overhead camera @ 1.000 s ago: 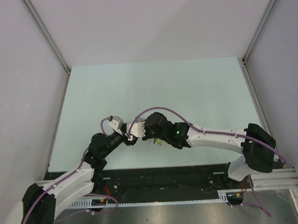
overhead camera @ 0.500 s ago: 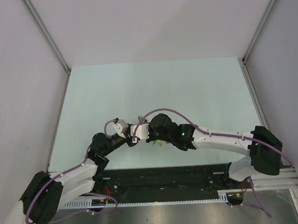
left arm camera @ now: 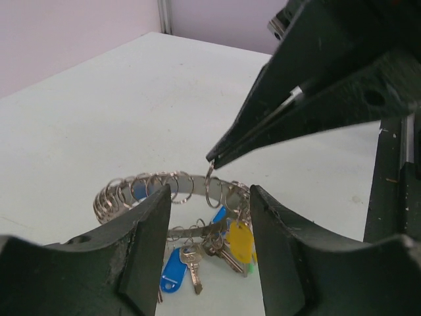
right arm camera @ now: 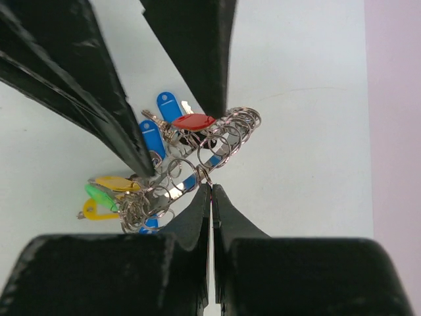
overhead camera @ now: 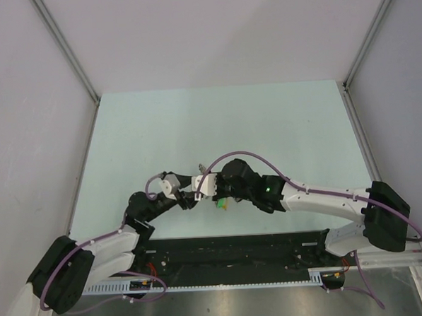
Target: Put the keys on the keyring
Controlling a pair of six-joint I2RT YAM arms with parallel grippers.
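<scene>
Left gripper (left arm camera: 210, 197) jaws, half open, are at the large silver wire keyring (left arm camera: 187, 179) of coloured-headed keys (left arm camera: 192, 263); right gripper (right arm camera: 210, 187) jaws are closed, pinching its small split ring (left arm camera: 212, 189).

One keyring (left arm camera: 227, 189) is counted. Keys (left arm camera: 194, 266) are tallied by plastic tag: one red tag (right arm camera: 193, 121), one green tag (right arm camera: 102, 194), two yellow tags (right arm camera: 113, 183), at least three blue tags (right arm camera: 168, 105). The small split rings (left arm camera: 125, 191) overlap too much to be counted. Two grippers are noted: left gripper (left arm camera: 209, 197), right gripper (right arm camera: 210, 191).

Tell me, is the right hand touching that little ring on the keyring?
Touching. In the left wrist view the right hand's shut tips pinch the top of the little ring hanging on the keyring; no gap shows.
</scene>
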